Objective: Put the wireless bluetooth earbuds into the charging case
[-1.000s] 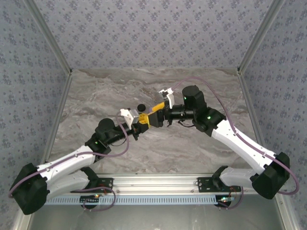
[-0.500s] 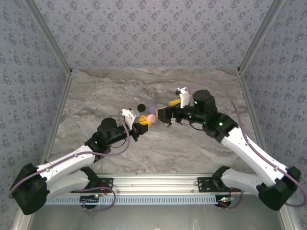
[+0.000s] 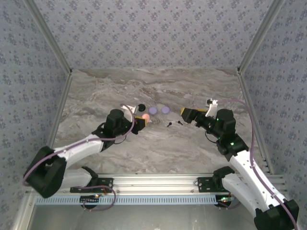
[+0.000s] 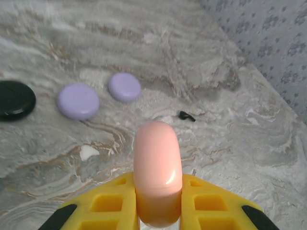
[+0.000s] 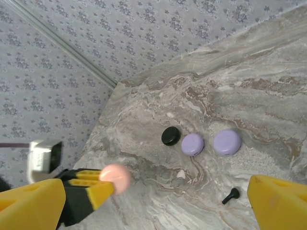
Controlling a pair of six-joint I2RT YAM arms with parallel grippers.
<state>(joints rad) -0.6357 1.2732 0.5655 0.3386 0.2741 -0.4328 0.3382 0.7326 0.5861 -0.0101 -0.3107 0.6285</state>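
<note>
Near edge: aluminium rail [image 3: 158, 182] with both arm bases on it. Beyond the rail, a broad band of bare marble table [image 3: 158, 153] between the two forearms, nothing lying on it. Left gripper [image 3: 141, 120] sits left of centre, jaws closed on a pink rounded case [image 4: 157, 167]. The case is held on edge between the yellow fingers [image 4: 110, 206], off the table surface, its free end pointing toward the far side. Right gripper [image 3: 188, 114] sits right of centre, jaws spread wide, holding nothing. It is well apart from the left gripper, with a clear gap between them. In that gap, on the table: one black earbud [image 3: 169, 124] and a second black earbud [image 3: 179, 122], near each other and not touching. The second lies just beside the right gripper's tip. A small pale patch in the marble shows just beyond the left fingers. Farther out, a row running left to right: black disc [image 3: 141, 107], lilac disc [image 3: 153, 110], second lilac disc [image 3: 165, 109], each apart from the next. Beyond the row, open marble up to the back wall [image 3: 153, 33]. Patterned side walls close the table on left and right, and both grippers stand well clear of them.
</note>
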